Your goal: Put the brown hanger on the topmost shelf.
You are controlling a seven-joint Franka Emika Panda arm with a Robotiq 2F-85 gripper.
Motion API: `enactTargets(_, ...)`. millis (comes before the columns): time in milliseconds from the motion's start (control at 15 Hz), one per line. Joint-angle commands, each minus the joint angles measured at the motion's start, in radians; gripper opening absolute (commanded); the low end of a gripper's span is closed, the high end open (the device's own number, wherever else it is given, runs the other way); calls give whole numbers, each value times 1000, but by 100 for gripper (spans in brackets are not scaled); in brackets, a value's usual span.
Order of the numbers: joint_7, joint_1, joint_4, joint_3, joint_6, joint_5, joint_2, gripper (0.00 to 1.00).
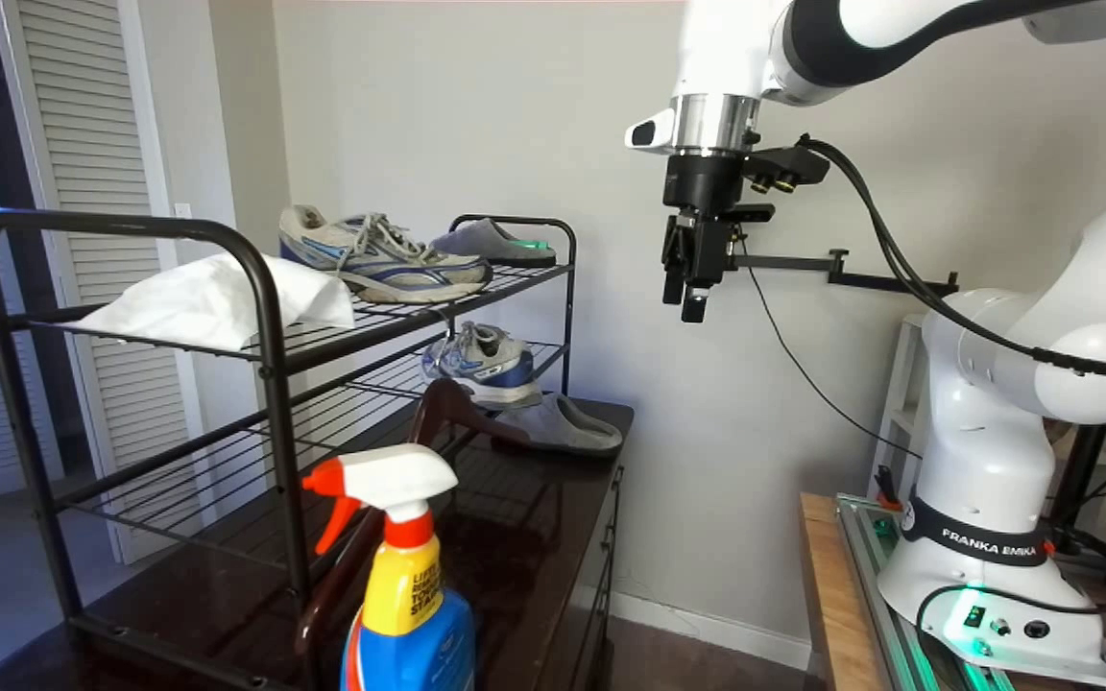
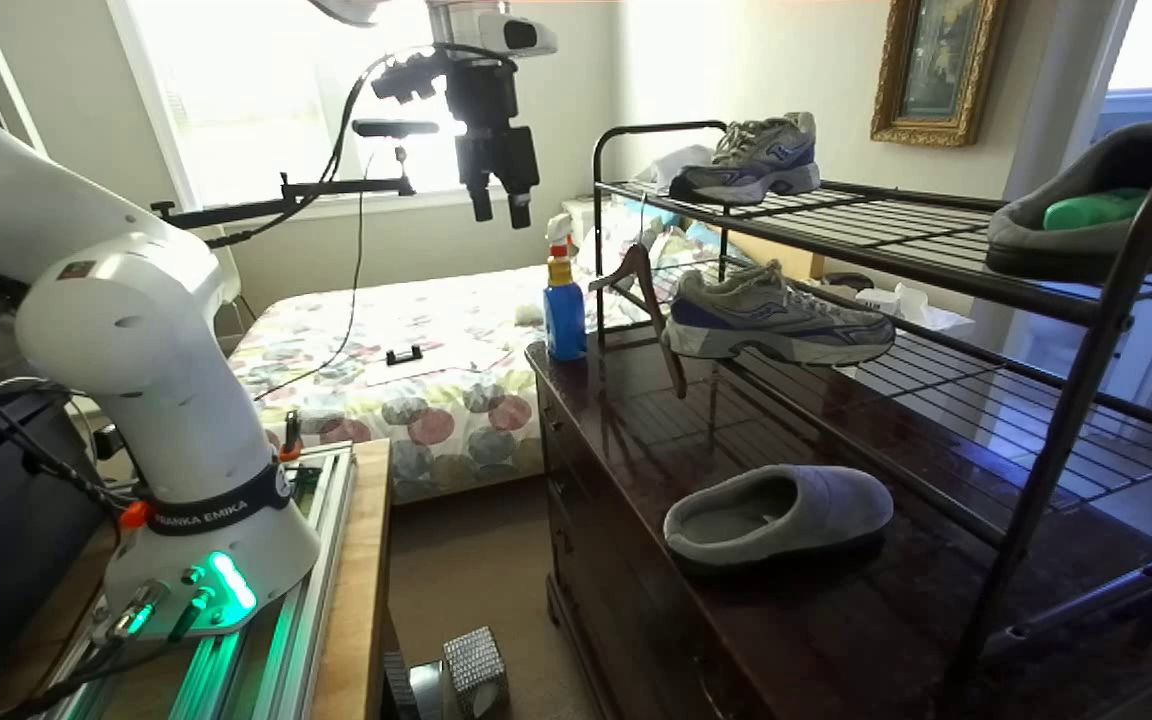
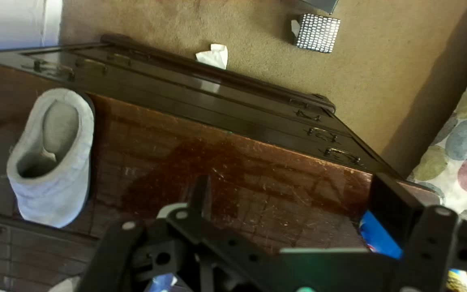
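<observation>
The brown hanger (image 1: 447, 408) hangs below the front rail of the topmost shelf (image 1: 371, 336), beside the rack. In an exterior view its reddish-brown arms (image 2: 648, 300) tilt down toward the dresser, and its thin hook reaches up to the shelf's rail. The topmost shelf is a black wire grid, which also shows here (image 2: 876, 225). My gripper (image 1: 684, 302) is high in the air, pointing down, apart from the rack and hanger; it also shows here (image 2: 501, 213). In the wrist view the fingers (image 3: 298, 198) are wide apart with nothing between them. The hanger is not visible there.
A sneaker (image 1: 390, 264), a slipper (image 2: 1086, 215) and a white cloth or bag (image 1: 217, 302) lie on the topmost shelf. Another sneaker (image 2: 776, 320) is on the middle tier. A grey slipper (image 3: 51, 158) and a blue spray bottle (image 2: 564, 310) stand on the dark dresser (image 3: 258, 170).
</observation>
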Motion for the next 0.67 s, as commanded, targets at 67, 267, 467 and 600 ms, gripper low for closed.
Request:
enactTargets(67,-134,49,88,15,103,-99,149,100)
enactTargets(267,-279,59,149,-26,229,-149,242,100)
enactTargets(467,-239,53,243,-20,190,-101,350,100)
enactTargets(600,-188,52,276,18,84,-126,368,100)
